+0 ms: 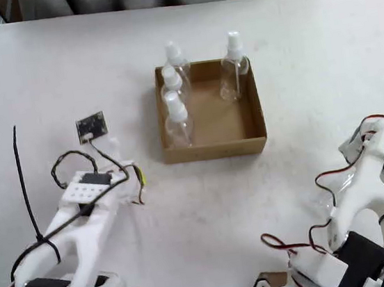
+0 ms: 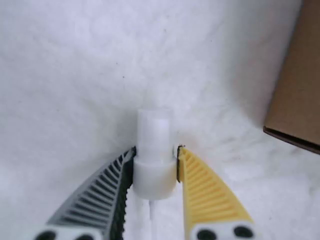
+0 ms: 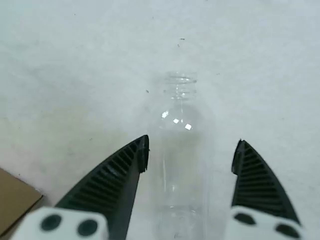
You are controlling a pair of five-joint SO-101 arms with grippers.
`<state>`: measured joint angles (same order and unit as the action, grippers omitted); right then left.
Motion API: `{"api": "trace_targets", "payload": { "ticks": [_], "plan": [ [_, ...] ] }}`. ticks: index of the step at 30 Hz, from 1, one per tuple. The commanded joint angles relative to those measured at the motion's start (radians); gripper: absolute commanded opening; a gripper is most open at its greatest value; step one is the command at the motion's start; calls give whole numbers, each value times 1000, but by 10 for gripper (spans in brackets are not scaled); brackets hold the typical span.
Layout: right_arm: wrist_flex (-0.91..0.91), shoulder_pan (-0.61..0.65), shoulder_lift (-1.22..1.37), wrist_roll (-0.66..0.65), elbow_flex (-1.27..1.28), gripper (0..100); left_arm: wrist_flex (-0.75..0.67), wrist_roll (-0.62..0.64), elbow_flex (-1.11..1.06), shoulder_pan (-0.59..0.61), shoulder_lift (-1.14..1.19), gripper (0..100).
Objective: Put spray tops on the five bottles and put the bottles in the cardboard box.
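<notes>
The left gripper (image 2: pixel 155 162) is pinching a spray top (image 2: pixel 154 150), apparently ready for capping. The right gripper (image 3: pixel 192 148) is gaping around the uncapped bottle (image 3: pixel 181 130) lying toward the table's near right corner. The cardboard box (image 1: pixel 215 147), mid-table, is holding four capped bottles (image 1: pixel 177 117).

Left arm (image 1: pixel 83 227) at near-left, stretched forward, low. Left gripper (image 2: pixel 155 150) clamped on spray top (image 2: pixel 152 130). Right arm (image 1: pixel 369 185) at near-right, bent inward. Right gripper (image 3: pixel 192 141) spread wide, pitched downward.

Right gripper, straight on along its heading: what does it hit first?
The uncapped clear bottle, sitting within the span of the open right gripper; beyond its neck, bare table. Depth unclear, so contact may be close.
</notes>
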<state>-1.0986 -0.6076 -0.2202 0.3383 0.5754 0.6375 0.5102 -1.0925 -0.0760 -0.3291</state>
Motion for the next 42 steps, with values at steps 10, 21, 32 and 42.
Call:
{"api": "trace_targets", "payload": {
  "ticks": [10,21,32,42],
  "plan": [
    [70,38,76,11,-12,251,-15,-6,5,-10,-41,21],
    [64,35,208,9,-95,250,-15,-6,5,-10,-41,21],
    [114,38,213,-68,-92,115,-15,-6,5,-10,-41,21],
    [105,105,189,-298,-180,17,-15,-6,3,-8,-41,21]
  ]
}}
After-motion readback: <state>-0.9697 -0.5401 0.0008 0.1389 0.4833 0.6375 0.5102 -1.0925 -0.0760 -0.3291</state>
